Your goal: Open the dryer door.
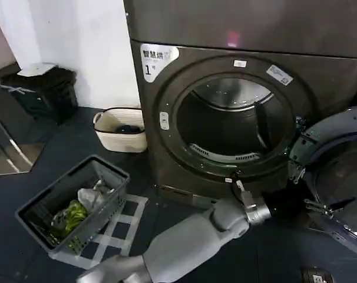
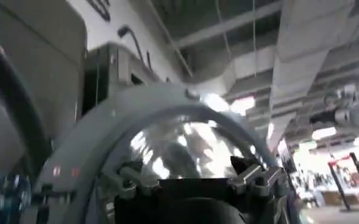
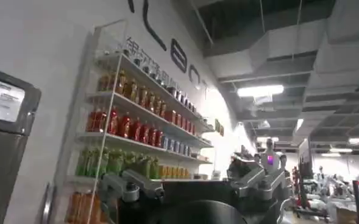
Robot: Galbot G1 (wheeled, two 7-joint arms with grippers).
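Already swung wide to the right of the dryer [image 1: 184, 100]: the dryer door [image 1: 343, 171], drum mouth exposed. Left hand [image 1: 311, 206] spread wide against the door's inner side. Right hand [image 3: 191, 182] likewise open.

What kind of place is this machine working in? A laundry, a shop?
Probably a laundry corner inside a large shop or showroom: a numbered dryer with its dryer door swung open, a basket of clothes on the floor, and wall shelves of bottled drinks under exposed ceiling ducts.
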